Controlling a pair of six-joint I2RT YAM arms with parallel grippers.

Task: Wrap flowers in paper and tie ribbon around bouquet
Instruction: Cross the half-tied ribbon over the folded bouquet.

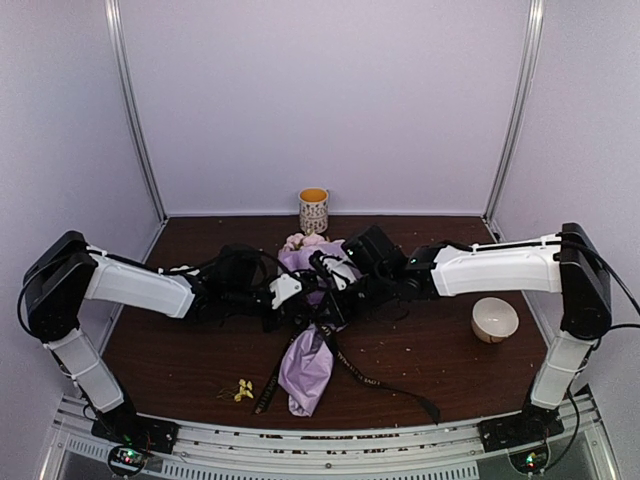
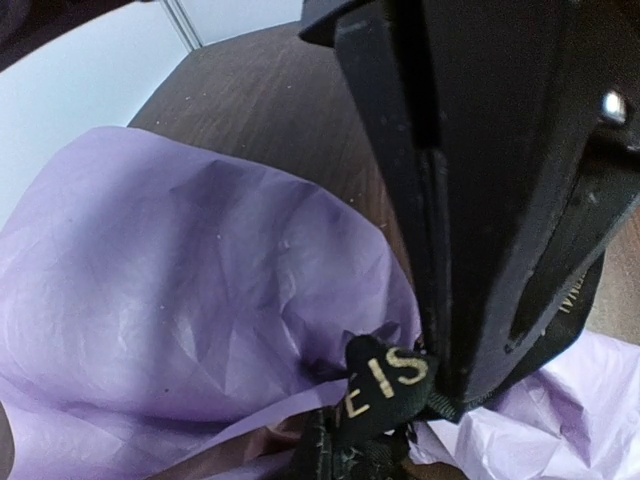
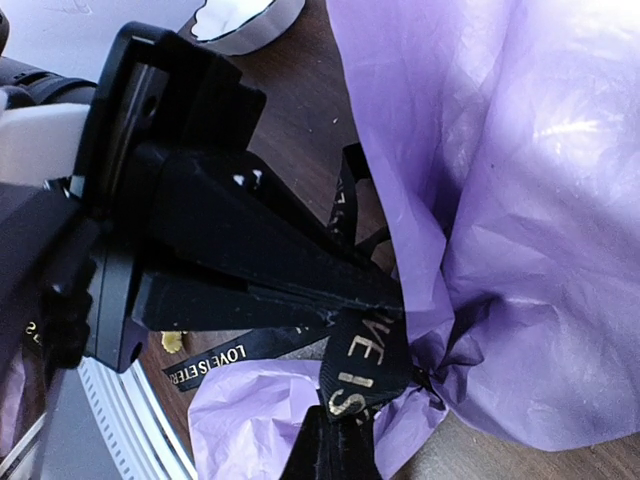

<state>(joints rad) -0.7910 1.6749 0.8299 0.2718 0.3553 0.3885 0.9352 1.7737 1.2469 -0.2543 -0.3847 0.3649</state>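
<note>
the bouquet (image 1: 308, 368) lies mid-table (image 1: 440, 355), its pink flowers (image 1: 305, 241) toward the far mug (image 1: 313, 210). the black ribbon (image 2: 388, 385) cinches the lilac paper (image 2: 180, 290) at the waist, with 2 tails trailing toward the near edge. the left claw (image 2: 440, 385) is pinched tight on a ribbon loop at the knot. the right claw (image 1: 328, 282) is closed too, just beside the knot; what it grips i cannot tell.
</note>
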